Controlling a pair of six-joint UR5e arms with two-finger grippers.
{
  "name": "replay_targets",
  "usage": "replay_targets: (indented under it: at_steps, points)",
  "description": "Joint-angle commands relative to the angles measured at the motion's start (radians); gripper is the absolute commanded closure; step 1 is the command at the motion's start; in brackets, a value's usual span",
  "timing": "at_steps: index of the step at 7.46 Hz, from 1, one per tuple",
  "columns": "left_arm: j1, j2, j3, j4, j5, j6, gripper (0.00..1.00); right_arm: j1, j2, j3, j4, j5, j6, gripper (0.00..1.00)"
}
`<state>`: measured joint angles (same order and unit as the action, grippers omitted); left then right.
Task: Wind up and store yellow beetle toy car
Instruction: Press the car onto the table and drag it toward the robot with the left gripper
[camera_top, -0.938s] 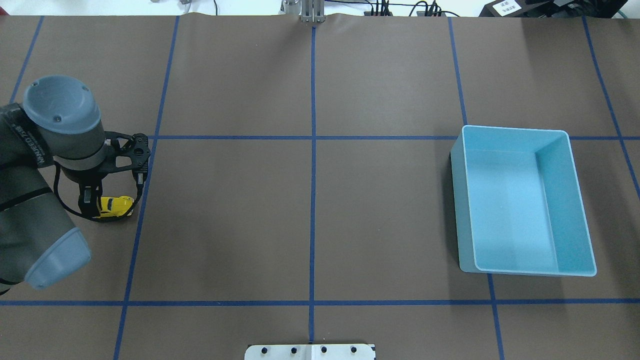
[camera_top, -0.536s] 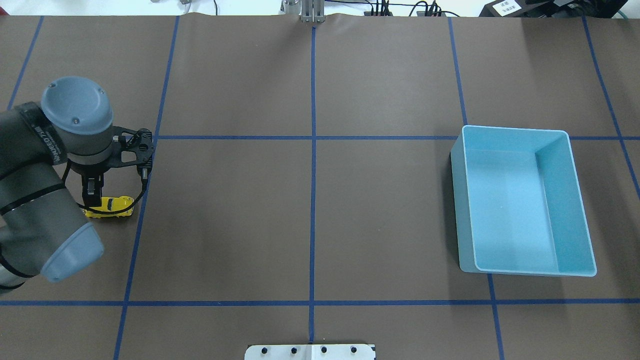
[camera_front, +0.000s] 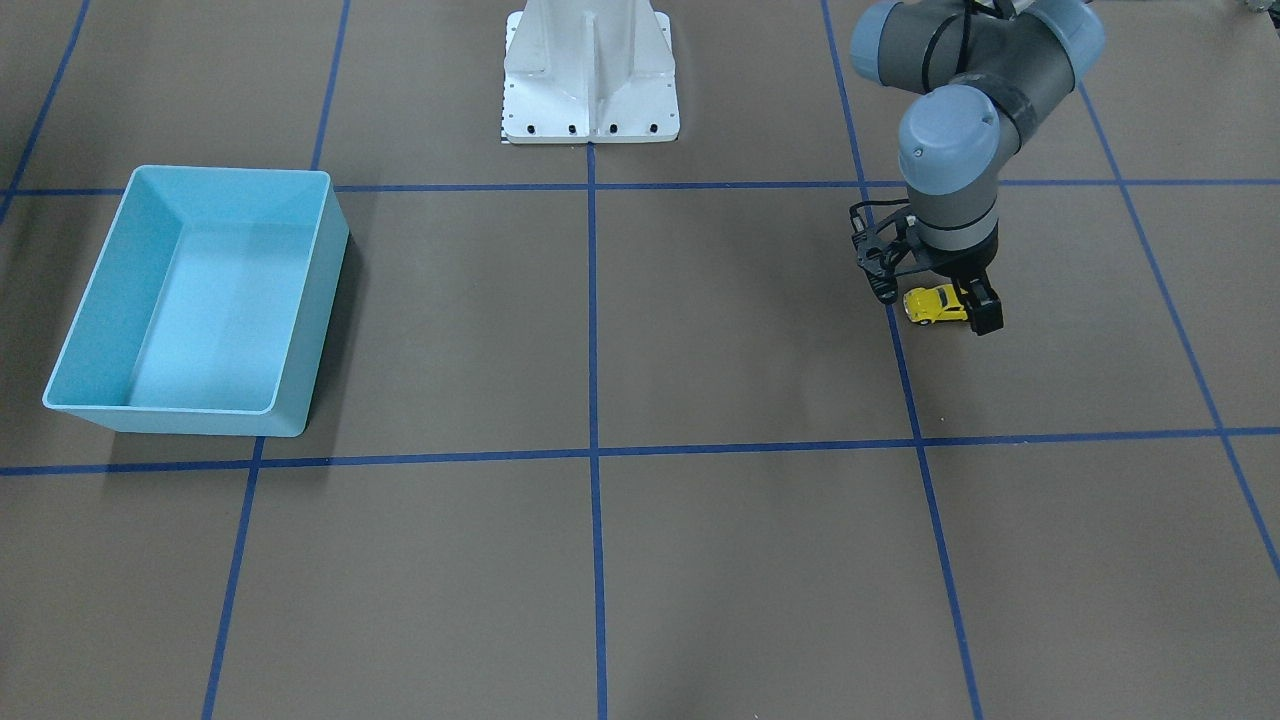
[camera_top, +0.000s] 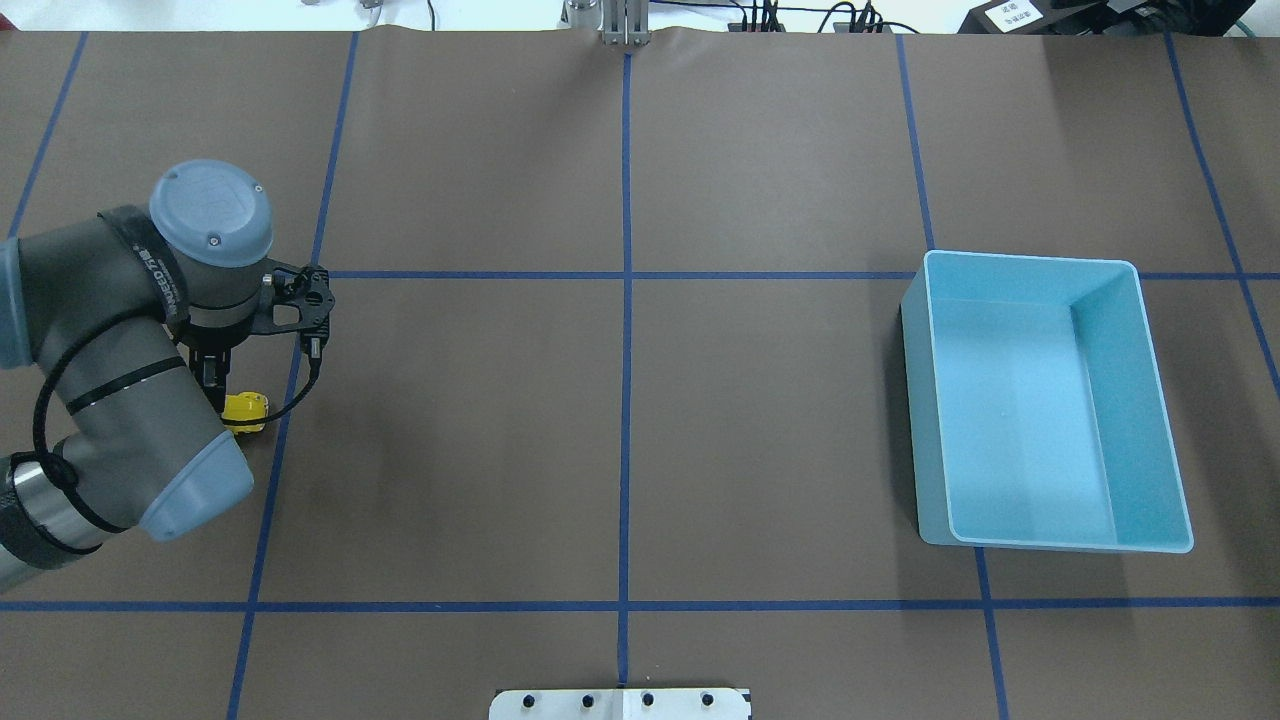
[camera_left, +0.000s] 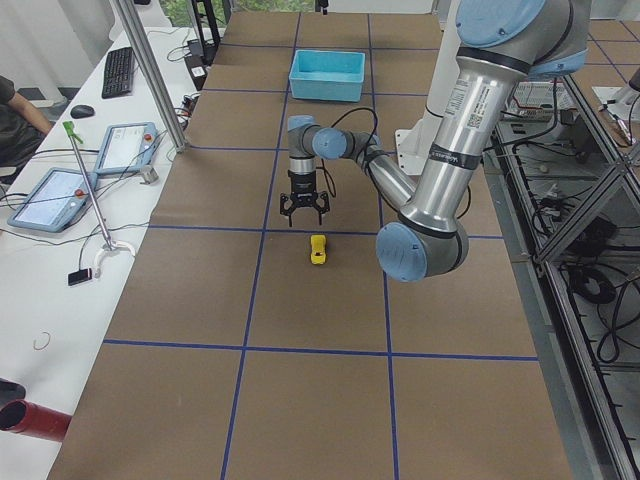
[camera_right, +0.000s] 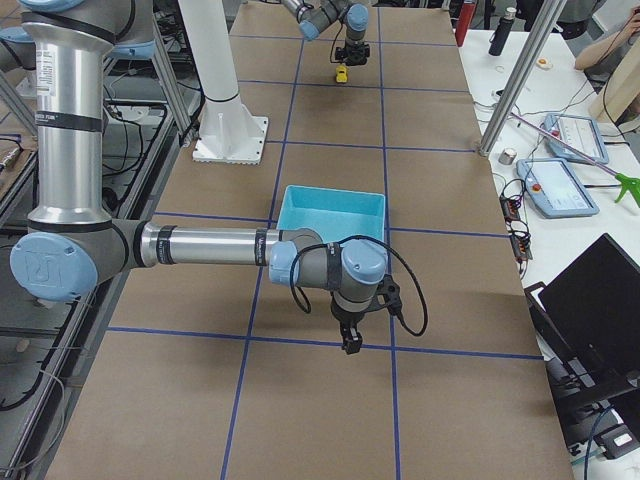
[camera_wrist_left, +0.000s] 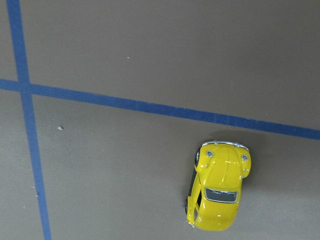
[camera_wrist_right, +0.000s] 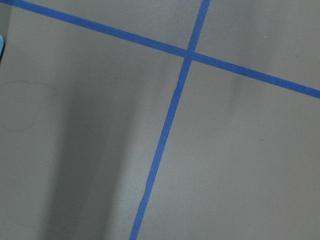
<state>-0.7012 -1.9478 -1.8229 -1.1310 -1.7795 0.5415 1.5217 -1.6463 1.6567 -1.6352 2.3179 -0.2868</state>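
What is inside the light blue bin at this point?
Nothing shows: the overhead view sees the whole floor of the light blue bin, bare. No part is covered. The yellow beetle toy car stands on the table, outside it.

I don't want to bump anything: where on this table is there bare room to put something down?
The whole middle of the table is bare, between the yellow toy car and the light blue bin. It is crowded around the car, where the left hand hovers.

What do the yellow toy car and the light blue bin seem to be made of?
Yellow toy car: glossy painted shell, metal or hard plastic, judging by sharp highlights. Light blue bin: probably moulded plastic, smooth, even colour, rounded corners.
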Motion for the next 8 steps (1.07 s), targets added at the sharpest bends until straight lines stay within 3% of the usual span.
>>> replay_targets:
  at_steps: [1,8]
  points:
    - [0.041,0.004,0.03,-0.001,-0.001,-0.003,0.0,0.0,-0.001,0.0,0.0,0.0,0.0,0.0]
    - [0.106,0.024,0.073,-0.007,0.109,-0.015,0.01,0.0,-0.001,0.0,0.0,0.0,0.0,0.0]
